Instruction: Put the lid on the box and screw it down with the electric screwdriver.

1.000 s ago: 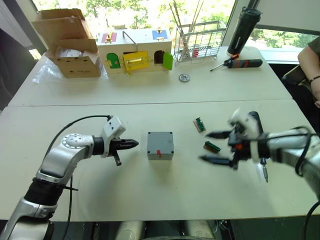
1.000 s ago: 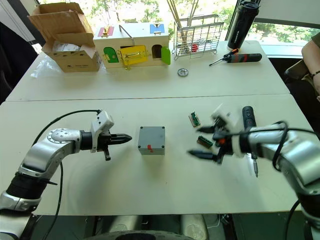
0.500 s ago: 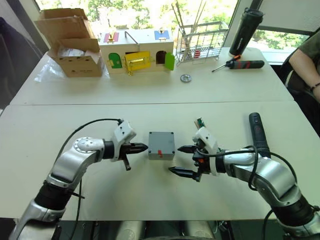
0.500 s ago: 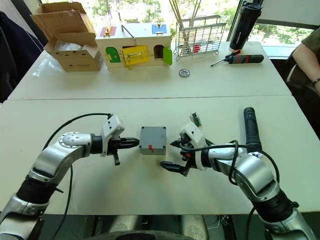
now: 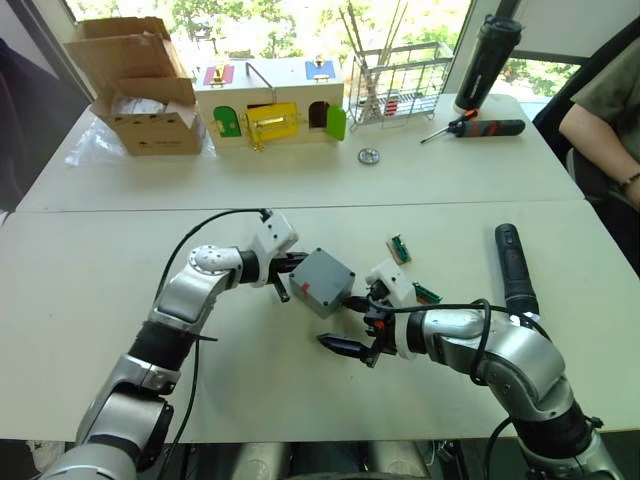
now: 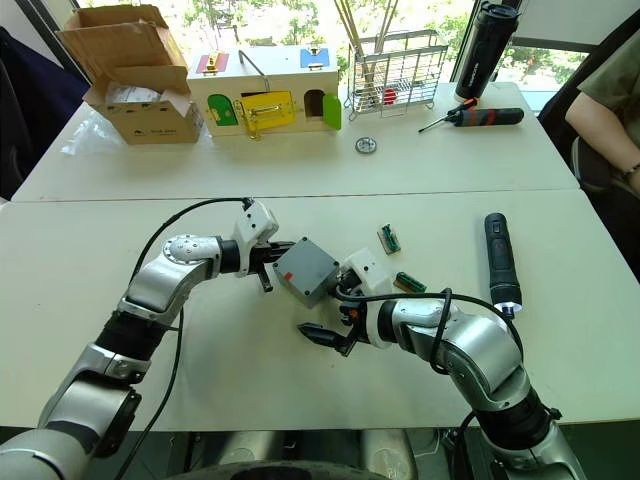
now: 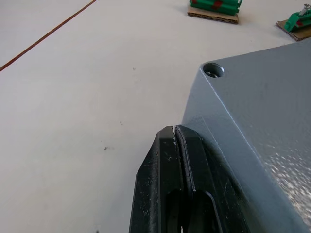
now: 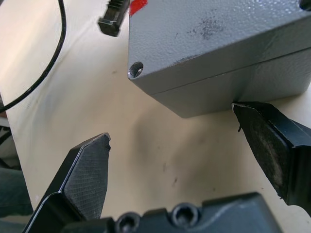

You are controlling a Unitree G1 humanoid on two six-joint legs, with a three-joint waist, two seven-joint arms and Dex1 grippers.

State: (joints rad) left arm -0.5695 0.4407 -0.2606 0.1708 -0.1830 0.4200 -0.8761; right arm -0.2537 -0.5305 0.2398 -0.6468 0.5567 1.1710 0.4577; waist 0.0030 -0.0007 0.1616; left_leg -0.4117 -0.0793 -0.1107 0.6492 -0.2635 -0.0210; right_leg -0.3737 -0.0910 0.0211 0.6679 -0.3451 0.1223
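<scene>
The box [image 5: 322,282] sits mid-table, turned cornerwise, between my grippers: left fingers [image 7: 177,160] clenched against its side, right gripper [image 5: 352,322] spread wide, one tip apparently touching its lower edge (electric screwdriver [image 5: 512,265] lies farther right).

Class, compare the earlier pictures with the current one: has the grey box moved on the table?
Yes. The box has turned from square-on to skewed, its far corner now nearer the small green board, with the shut left end effector against it.

You are working with bare table [image 5: 230,370] nearest you; two green parts [image 5: 412,270] are crowding the box's [image 5: 322,281] right flank.
</scene>
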